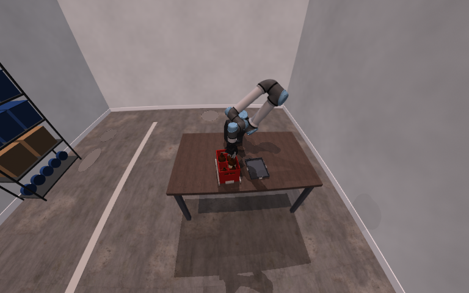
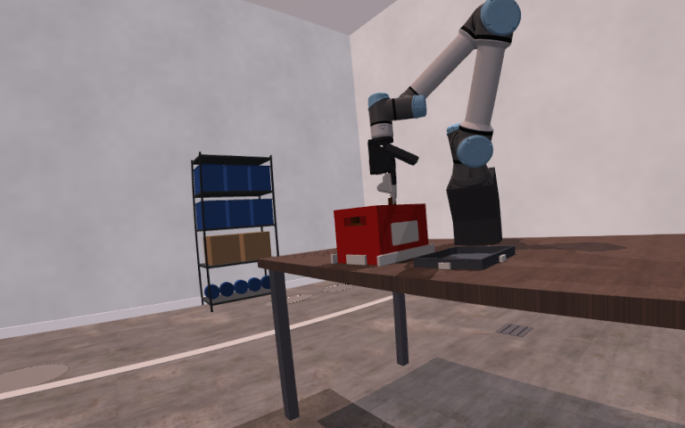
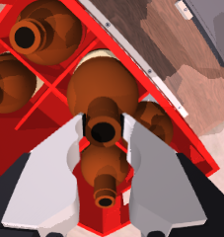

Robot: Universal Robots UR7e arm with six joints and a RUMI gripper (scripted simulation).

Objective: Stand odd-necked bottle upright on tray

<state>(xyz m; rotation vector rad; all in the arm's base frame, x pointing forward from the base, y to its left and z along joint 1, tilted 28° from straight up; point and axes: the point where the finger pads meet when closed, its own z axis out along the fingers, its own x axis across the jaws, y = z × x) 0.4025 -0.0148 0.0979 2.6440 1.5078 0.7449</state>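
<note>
Bottle [image 1: 231, 162] [image 3: 103, 94] upright, neck pinched in jaws [image 1: 232, 149] [image 2: 392, 201], raised a bit above its neighbours, lower part inside red crate [image 1: 228, 176] [image 2: 356, 239] [image 3: 141, 69]. Four other bottles in crate. Tray [image 1: 257, 168] [image 2: 464, 263] [image 3: 205, 32] flat on desk [image 1: 196, 163] [image 2: 573, 276] [image 3: 158, 30], just beside crate. Neck difference: cannot tell.

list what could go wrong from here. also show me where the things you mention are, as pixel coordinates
The gripper [image 2: 393, 201] [image 3: 103, 115] grips a bottle [image 3: 103, 88] by its neck, low in the red crate [image 1: 228, 177] [image 2: 357, 242] [image 3: 190, 135]; it could catch a divider and tip the crate. Swung too low, the bottle might knock the crate wall or shove the loose tray [image 1: 257, 168] [image 2: 465, 261] [image 3: 217, 44] beside it.
</note>
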